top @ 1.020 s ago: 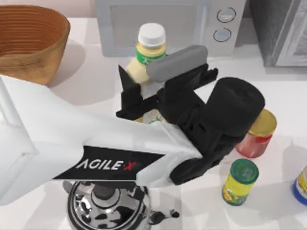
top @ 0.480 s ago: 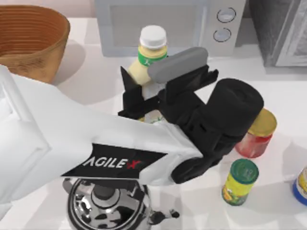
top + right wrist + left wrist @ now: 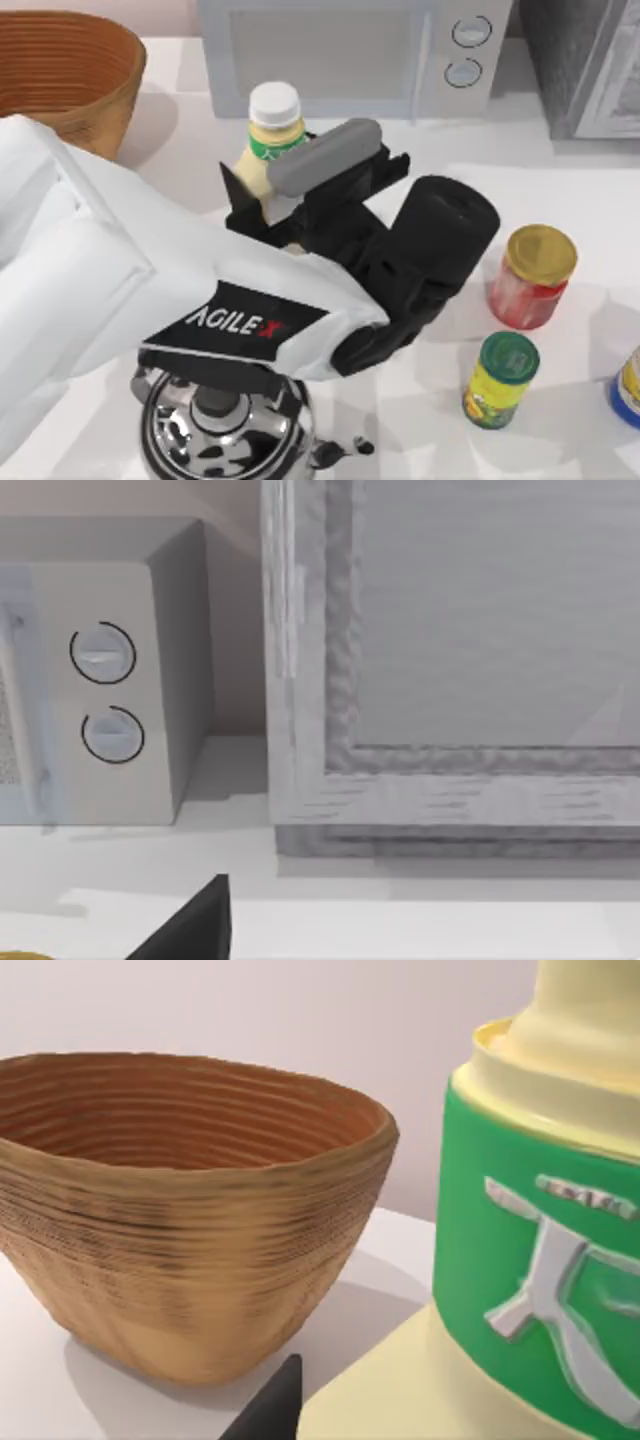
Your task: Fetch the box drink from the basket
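Observation:
The box drink (image 3: 264, 150), pale yellow with a white cap and green collar, stands upright outside the basket, in front of the microwave. My left gripper (image 3: 283, 190) is shut on its body, black fingers on either side. The tan woven basket (image 3: 70, 95) sits at the back left corner of the table, a short way left of the drink. In the left wrist view the box drink (image 3: 540, 1260) looms close, with the basket (image 3: 180, 1240) behind it and a dark fingertip (image 3: 272, 1410) low down. My right gripper (image 3: 190, 925) is parked facing the microwave and a grey cabinet.
A grey microwave (image 3: 340, 50) stands at the back, with a grey cabinet (image 3: 590, 60) to its right. A red jar with a gold lid (image 3: 530, 280) and a small yellow jar with a green lid (image 3: 500, 380) stand at the right. A chrome kettle (image 3: 225, 430) sits near the front.
My left gripper has carried the box drink leftward and a little toward the front of the table, closer to the basket. The jars and kettle have not moved.

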Motion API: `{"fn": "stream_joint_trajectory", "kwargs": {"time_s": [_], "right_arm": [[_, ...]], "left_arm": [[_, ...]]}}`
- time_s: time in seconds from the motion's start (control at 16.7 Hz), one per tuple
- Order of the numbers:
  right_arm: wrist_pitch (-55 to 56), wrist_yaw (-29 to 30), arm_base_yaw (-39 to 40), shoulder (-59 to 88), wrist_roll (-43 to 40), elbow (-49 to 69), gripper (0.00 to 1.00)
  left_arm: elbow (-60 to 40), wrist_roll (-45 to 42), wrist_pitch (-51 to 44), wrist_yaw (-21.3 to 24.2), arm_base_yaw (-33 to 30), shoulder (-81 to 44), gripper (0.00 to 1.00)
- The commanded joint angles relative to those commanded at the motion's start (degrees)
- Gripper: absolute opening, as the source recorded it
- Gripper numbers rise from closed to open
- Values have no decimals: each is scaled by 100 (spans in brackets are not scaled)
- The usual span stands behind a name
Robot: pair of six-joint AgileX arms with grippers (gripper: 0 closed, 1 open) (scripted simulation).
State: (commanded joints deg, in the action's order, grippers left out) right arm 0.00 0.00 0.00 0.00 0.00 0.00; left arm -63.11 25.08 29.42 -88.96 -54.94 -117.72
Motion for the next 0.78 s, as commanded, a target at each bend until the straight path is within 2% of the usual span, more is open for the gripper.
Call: {"fn": "stream_joint_trajectory", "kwargs": {"time_s": [0.24,0.78], "right_arm": [[0,0,0,0,0,0,100],[0,0,0,0,0,0,100]], "left_arm": [[7,18,-1,-3,3,-6,0],[7,18,-1,-3,3,-6,68]]}}
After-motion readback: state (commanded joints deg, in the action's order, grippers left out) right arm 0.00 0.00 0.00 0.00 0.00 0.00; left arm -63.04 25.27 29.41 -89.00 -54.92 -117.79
